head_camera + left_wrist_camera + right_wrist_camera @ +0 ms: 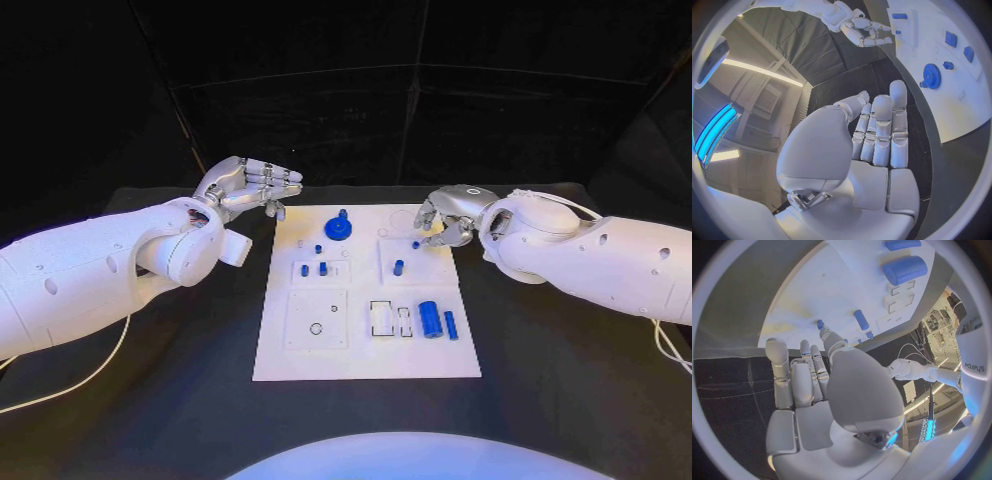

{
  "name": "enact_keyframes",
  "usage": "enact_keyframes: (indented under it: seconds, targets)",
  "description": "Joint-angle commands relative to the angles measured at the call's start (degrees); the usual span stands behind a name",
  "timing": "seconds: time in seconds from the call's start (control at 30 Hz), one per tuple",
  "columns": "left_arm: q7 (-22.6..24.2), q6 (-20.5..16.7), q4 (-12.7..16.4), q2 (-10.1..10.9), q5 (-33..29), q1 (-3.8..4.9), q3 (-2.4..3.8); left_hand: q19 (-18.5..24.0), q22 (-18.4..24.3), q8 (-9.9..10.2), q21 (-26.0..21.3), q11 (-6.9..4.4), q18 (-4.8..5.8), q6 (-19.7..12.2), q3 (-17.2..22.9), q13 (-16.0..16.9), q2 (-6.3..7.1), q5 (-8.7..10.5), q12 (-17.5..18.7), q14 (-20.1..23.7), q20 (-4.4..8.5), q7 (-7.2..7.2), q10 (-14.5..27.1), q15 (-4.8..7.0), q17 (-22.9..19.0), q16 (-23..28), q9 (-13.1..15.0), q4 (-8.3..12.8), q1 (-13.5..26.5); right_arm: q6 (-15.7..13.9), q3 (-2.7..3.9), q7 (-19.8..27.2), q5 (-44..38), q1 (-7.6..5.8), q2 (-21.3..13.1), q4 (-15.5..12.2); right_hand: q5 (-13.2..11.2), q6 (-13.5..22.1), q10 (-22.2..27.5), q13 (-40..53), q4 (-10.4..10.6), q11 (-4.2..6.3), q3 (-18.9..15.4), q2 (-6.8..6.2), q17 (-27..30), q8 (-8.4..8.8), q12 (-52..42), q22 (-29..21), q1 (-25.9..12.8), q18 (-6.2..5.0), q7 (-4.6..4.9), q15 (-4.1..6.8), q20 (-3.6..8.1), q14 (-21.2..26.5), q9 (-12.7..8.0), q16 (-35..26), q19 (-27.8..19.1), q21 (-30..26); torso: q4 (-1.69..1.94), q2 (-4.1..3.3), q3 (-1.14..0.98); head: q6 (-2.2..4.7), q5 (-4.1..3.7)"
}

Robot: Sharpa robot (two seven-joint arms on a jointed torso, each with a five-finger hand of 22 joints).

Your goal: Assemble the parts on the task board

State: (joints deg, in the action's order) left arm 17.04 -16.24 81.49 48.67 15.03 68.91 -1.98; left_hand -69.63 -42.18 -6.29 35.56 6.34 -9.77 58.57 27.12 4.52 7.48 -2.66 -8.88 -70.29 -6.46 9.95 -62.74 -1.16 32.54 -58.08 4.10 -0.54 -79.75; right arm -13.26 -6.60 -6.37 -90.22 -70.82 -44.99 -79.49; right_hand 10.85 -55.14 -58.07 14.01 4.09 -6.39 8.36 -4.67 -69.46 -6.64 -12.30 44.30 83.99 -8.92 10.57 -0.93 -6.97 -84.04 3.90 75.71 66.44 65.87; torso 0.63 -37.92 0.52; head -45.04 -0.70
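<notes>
The right hand (444, 220) reaches for a small blue peg (417, 243) on the task board (361, 355); the left hand (248, 186) hovers empty, fingers apart. A loose pinch could drop the peg.

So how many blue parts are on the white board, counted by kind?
Gear: 1
Large cylinders: 2
Small pegs: 5
Total: 8
</notes>
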Motion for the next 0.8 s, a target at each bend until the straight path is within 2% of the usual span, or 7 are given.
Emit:
enact_keyframes:
  seconds: [0.03,0.43,0.57,0.8]
  targets:
    - [2.70,0.33,0.40,0.10,-4.31,0.10,0.05,0.42,0.11,-0.22,-0.34,-0.01,-0.58,-0.15,-0.09,-0.04,-0.42,-0.11,-0.21,0.60,-0.09,0.28,0.45,0.00,-0.20,0.37,-0.06,0.32,-0.09,1.48,0.02,0.03,-0.90,0.09,0.26,0.19,-0.19,-0.71,-0.48,-0.39,-0.07,-0.05,0.55,-0.05,-0.15,0.01,0.30,0.23,0.17,0.49,-0.06,-0.49,-0.41,-1.97,0.08,0.31,0.11,0.34,0.00,-0.02,-0.03,-0.13,0.11]
    - [2.80,0.60,0.64,0.16,-4.61,0.10,0.04,0.71,0.20,-0.40,-0.54,-0.03,-0.61,-0.01,-0.17,0.04,-0.67,-0.11,-0.60,1.11,-0.14,0.24,0.37,0.00,-0.76,0.65,-0.03,0.46,-0.22,2.56,0.01,0.42,-0.35,1.05,1.39,1.06,-0.42,-2.92,-2.94,-2.32,-0.17,0.69,2.40,0.65,-0.71,-0.23,0.30,1.70,0.75,0.70,-0.84,0.08,0.02,-2.13,0.23,0.88,0.86,1.36,-0.05,0.01,-0.08,-0.37,0.15]
    - [2.82,0.70,0.62,0.14,-4.62,0.10,0.03,0.78,0.22,-0.51,-0.59,-0.09,-0.62,0.13,-0.19,0.07,-0.78,-0.11,-0.75,1.20,-0.14,0.15,0.30,0.02,-0.82,0.66,0.00,0.50,-0.27,2.66,0.01,0.43,-0.28,1.33,1.84,1.49,-2.26,-3.43,-3.59,-3.41,-0.37,0.82,4.05,1.01,-0.84,0.05,0.74,2.02,1.22,0.76,-0.96,0.24,0.23,-2.17,0.14,1.05,0.96,1.65,-0.04,0.00,-0.09,-0.35,0.18]
    - [2.74,0.90,0.61,0.12,-4.63,0.10,0.02,0.78,0.22,-0.51,-0.59,-0.09,-0.62,0.13,-0.19,0.07,-0.78,-0.11,-0.75,1.20,-0.14,0.15,0.30,0.02,-0.82,0.66,0.00,0.50,-0.27,2.85,0.01,0.50,-0.22,1.67,2.58,2.42,-2.52,-3.80,-4.09,-4.15,-0.46,0.89,5.30,1.14,-0.98,0.25,1.01,2.50,1.30,0.84,-1.00,0.29,0.29,-2.21,0.11,1.21,1.16,1.99,0.01,0.01,-0.07,-0.47,0.12]
